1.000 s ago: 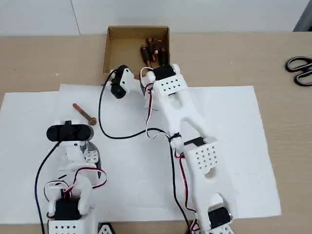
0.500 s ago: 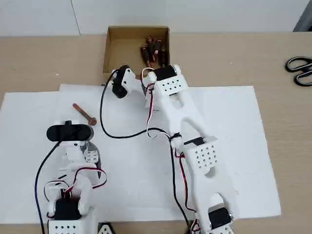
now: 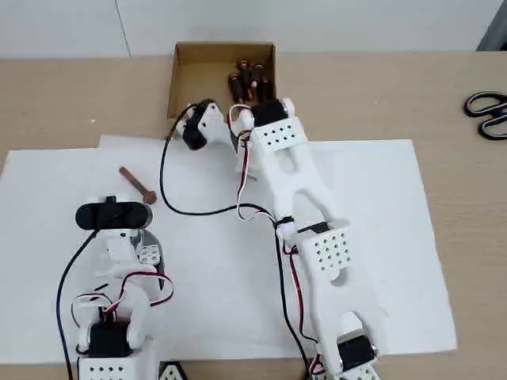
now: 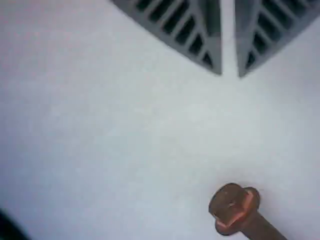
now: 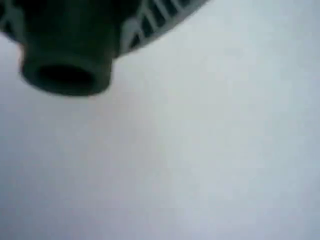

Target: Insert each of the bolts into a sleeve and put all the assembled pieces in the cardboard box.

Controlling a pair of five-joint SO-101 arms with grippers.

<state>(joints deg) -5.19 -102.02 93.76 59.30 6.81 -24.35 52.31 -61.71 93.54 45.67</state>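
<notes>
Presently: left gripper (image 4: 230, 74), fingers drawn together with only a slim slit between, holding nothing, above the white paper (image 4: 100, 130). Bolt (image 4: 234, 209), copper-coloured, flat on the paper just ahead of those fingertips, head toward them. Right gripper (image 5: 112, 35), clamped on a dark hollow sleeve (image 5: 65, 67), over the paper. Cardboard box (image 3: 202, 75), just beyond the right arm's wrist, assembled pieces (image 3: 249, 79) at its side nearest that arm. Scissors (image 3: 487, 111), well apart.
</notes>
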